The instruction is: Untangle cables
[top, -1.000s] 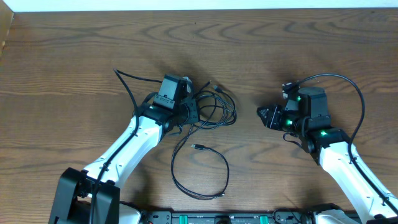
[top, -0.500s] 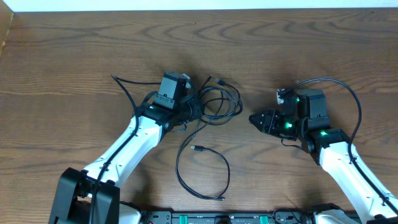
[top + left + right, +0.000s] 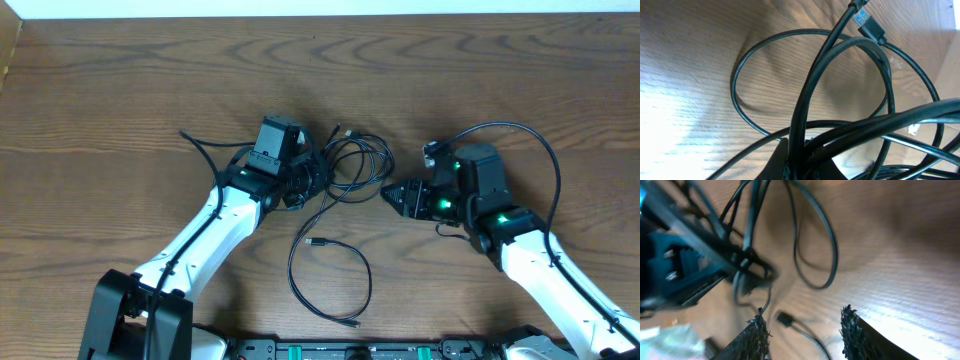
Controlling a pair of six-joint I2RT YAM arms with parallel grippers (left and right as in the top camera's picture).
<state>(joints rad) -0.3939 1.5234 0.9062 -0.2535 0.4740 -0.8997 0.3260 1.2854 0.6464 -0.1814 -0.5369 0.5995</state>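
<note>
Two arms meet over the cables (image 3: 352, 163) at the middle of the table (image 3: 120, 90). The left gripper (image 3: 303, 184) is clamped tight on the left side of the tangle. Its wrist camera shows several black loops bunching together where they run into the jaws, with a blue-tipped plug (image 3: 867, 24) standing out above them. The right gripper (image 3: 390, 196) points at the tangle's right edge, just beside the outermost loop; whether it touches cannot be told from above. Its fingers (image 3: 860, 335) stand partly apart with a cable's plug end lying on the wood between them, gripping nothing. One long strand (image 3: 365, 285) trails out of the tangle toward the robot's side of the table and curls in a wide loop, its small plug end (image 3: 318, 241) lying within the curl.
</note>
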